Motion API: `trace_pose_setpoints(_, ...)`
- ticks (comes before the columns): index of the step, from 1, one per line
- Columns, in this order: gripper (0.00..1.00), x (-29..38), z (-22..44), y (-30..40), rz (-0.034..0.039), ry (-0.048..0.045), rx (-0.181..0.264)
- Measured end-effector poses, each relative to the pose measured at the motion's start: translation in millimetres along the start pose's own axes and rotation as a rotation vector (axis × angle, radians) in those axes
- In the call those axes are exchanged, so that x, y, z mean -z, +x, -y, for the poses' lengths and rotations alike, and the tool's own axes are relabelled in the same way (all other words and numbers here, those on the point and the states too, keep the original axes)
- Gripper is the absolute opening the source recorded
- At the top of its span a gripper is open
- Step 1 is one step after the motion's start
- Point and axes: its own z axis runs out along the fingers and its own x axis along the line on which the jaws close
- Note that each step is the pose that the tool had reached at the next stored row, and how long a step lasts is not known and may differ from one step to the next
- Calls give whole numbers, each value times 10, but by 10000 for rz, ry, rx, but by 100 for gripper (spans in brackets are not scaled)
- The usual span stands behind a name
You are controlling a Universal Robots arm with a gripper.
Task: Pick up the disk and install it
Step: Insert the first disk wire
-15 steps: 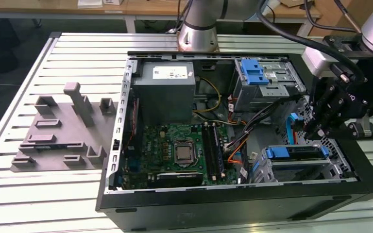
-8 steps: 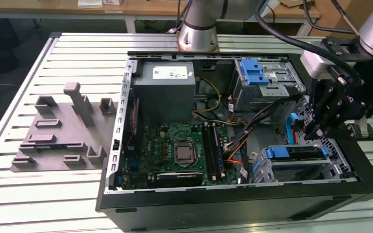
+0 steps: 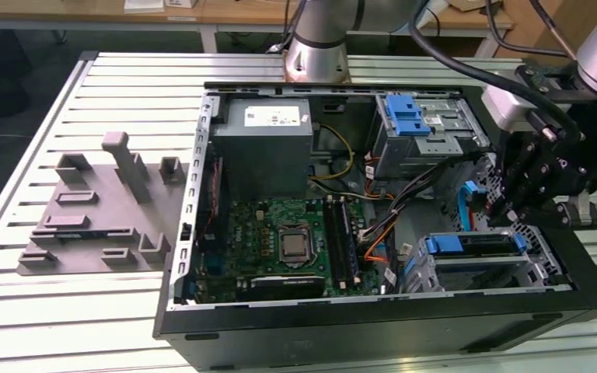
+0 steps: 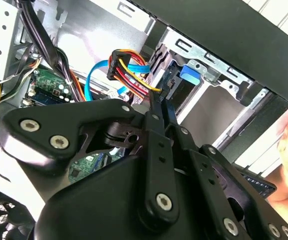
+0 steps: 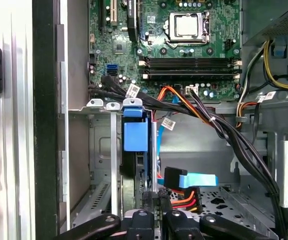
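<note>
The gripper (image 3: pixel 527 203) hangs low inside the computer case (image 3: pixel 382 326) with its claw squeezed narrow, right beside the disk (image 5: pixel 135 150) (already standing in its metal bay), and it could snag the colored wires (image 5: pixel 183 200) nearby.
</note>
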Motion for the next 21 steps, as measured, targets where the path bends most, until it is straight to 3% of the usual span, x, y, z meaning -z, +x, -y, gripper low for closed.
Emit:
trace_pose_setpoints(8,16,-116,-4,25,-5,1,-2)
trace_pose_setpoints(21,16,-133,-3,70,-5,1,-67)
